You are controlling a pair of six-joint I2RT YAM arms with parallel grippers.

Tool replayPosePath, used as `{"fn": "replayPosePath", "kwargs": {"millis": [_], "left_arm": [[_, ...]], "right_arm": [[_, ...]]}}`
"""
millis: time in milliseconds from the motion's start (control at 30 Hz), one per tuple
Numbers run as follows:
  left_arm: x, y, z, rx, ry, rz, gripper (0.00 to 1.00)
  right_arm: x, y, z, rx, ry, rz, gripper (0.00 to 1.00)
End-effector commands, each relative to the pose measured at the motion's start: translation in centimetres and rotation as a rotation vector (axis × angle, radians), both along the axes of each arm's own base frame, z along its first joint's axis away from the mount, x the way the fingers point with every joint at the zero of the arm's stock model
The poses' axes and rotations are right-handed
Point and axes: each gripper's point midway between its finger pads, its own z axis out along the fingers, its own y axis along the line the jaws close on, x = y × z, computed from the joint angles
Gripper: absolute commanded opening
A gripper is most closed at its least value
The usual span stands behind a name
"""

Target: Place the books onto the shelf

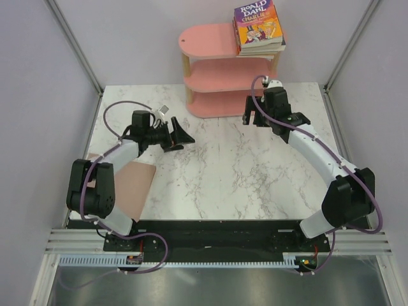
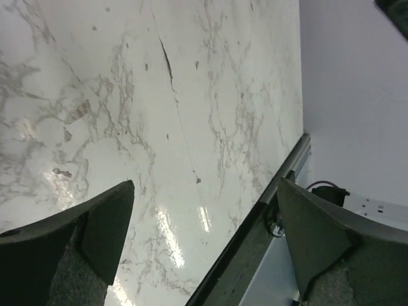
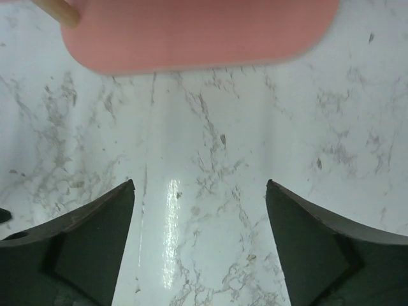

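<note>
On the marble surface (image 1: 242, 172) no loose book is seen; the books (image 1: 258, 29) are stacked on the top board of the pink shelf (image 1: 210, 76). The left claw (image 1: 183, 137) and right claw (image 1: 254, 120) are spread wide, empty. The task is judged essentially done.
</note>
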Motion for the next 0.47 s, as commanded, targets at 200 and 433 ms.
{"fn": "replayPosePath", "kwargs": {"millis": [200,433], "left_arm": [[3.4,4.4,6.5,0.373,-0.227,0.066,1.0],[3.7,4.8,6.4,0.417,-0.244,0.036,1.0]], "right_arm": [[-3.2,-4.3,-9.3,0.033,0.202,-0.092,0.98],[-3.9,-9.7,-11.6,0.103,0.276,-0.172,0.98]]}}
